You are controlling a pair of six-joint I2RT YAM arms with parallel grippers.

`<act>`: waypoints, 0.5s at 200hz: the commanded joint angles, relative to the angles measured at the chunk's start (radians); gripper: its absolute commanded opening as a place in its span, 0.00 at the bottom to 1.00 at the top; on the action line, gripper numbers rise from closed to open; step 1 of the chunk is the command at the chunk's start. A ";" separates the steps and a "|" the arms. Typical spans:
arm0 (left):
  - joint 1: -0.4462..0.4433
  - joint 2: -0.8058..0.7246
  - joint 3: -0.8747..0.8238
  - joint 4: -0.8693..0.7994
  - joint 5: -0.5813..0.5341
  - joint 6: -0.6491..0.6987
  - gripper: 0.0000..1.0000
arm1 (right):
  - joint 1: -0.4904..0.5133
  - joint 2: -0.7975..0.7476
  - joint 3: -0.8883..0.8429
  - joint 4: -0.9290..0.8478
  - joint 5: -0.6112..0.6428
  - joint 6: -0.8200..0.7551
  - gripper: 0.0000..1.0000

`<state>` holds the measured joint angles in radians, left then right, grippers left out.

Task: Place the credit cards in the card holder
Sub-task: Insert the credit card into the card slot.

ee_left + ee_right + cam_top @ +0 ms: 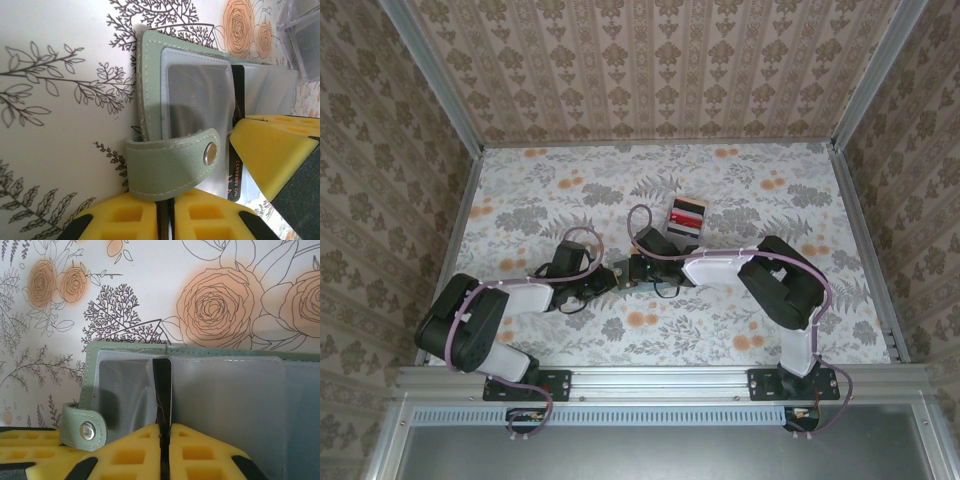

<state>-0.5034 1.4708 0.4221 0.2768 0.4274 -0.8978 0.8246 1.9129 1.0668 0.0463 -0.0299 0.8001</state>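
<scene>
Both arms are reaching inward over the flowered table (790, 200). The left arm (520, 297) is bending in from the lower left and the right arm (720, 268) from the lower right, with their wrists meeting at mid-frame in the top view. The left gripper (167, 202) is holding its yellow fingers slightly apart. The strap (170, 167) of the open green wallet (150, 90) is lying against their tips (whether it is pinched, I cannot tell). The right gripper (165, 432) is opening slightly at a dark strip inside the wallet, which is sitting between the two grippers. The red and white cards (687, 215) are lying stacked just above centre in the top view, apart from the wallet.
</scene>
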 commanded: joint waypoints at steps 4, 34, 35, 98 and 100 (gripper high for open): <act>-0.025 0.050 -0.001 0.022 0.007 -0.001 0.13 | 0.031 -0.031 -0.023 -0.089 -0.066 -0.045 0.15; -0.006 0.027 -0.016 0.009 0.003 0.002 0.10 | 0.013 -0.089 -0.018 -0.152 -0.045 -0.088 0.24; -0.005 0.027 -0.015 0.008 0.004 0.002 0.10 | 0.011 -0.091 -0.018 -0.154 -0.044 -0.091 0.24; -0.003 0.012 -0.005 -0.014 0.002 0.007 0.13 | -0.019 -0.107 0.022 -0.220 -0.059 -0.137 0.18; -0.004 0.013 -0.005 -0.013 0.001 0.007 0.13 | -0.020 -0.103 0.024 -0.222 -0.060 -0.138 0.17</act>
<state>-0.5034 1.4780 0.4210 0.2985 0.4347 -0.8970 0.8124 1.8080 1.0615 -0.1139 -0.0643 0.6949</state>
